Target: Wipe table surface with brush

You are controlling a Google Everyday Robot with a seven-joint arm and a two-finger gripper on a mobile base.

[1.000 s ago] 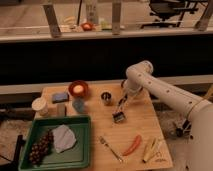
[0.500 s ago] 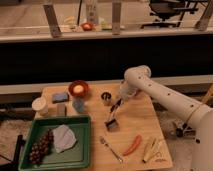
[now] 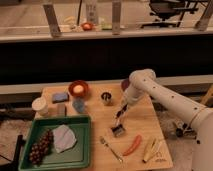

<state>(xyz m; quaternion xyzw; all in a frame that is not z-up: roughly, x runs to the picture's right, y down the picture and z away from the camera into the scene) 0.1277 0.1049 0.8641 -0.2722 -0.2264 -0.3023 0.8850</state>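
Note:
The brush [image 3: 119, 130] stands tilted on the table surface [image 3: 100, 120], its squarish dark head down on the wood near the middle and its thin handle rising up and to the right. My gripper [image 3: 122, 110] is shut on the top of that handle, just above the head. The white arm comes in from the right, with its elbow over the far edge of the table.
A green tray [image 3: 82, 155] with grapes [image 3: 40, 148] and a grey cloth [image 3: 63, 138] fills the front left. A fork [image 3: 111, 148], red chili [image 3: 132, 145] and pale yellow item [image 3: 150, 148] lie just in front of the brush. A metal cup [image 3: 106, 97], blue cup [image 3: 78, 105], red bowl [image 3: 78, 89], sponges [image 3: 60, 96] and white cup [image 3: 39, 105] stand behind.
The brush head has slid across the wood toward the table's near edge, first leftward, then back right. My gripper has come lower and nearer with it.

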